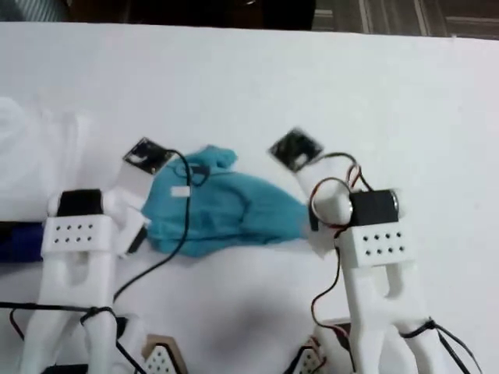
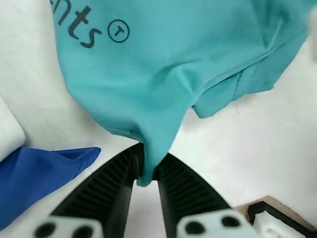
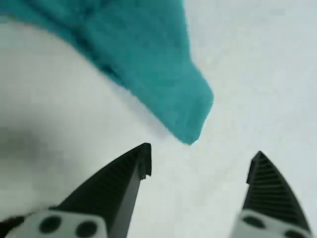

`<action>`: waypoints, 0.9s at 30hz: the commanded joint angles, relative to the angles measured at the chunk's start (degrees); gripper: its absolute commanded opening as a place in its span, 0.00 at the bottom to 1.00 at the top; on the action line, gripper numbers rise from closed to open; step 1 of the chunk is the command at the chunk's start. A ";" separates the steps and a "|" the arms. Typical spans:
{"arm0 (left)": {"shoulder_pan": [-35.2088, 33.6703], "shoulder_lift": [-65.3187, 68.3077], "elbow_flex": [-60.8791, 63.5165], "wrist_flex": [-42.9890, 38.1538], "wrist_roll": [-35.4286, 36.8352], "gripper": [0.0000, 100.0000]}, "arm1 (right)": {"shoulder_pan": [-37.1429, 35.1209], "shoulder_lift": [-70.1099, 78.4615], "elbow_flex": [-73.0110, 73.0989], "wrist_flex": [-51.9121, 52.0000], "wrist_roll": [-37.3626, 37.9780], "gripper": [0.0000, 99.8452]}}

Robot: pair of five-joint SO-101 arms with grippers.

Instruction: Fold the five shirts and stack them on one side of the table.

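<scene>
The white table (image 1: 257, 78) is lying broad under both arms, and the teal shirt (image 1: 226, 210) is sitting crumpled on it between them. A blue cloth (image 2: 39, 173) is lying near the shirt's left end. The left gripper (image 2: 147, 171) is pinching a fold at the shirt's edge, jaws pressed tight on the fabric. The right gripper (image 3: 198, 163) is hovering with jaws spread wide, a shirt corner lying just ahead of the gap, touching neither jaw

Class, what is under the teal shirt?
The teal shirt lies on the white table; one fold is pinched in the left gripper. Whatever its crumpled cloth covers cannot be seen.
</scene>
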 commanded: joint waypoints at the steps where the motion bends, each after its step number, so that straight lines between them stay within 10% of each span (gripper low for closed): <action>1: -0.53 -0.79 -0.13 -0.79 -0.09 0.03 | 0.57 4.00 0.97 -10.68 -4.92 0.24; 27: -1.32 -0.97 -0.13 2.02 -0.44 0.03 | -15.08 66.07 -53.45 4.53 -16.62 0.29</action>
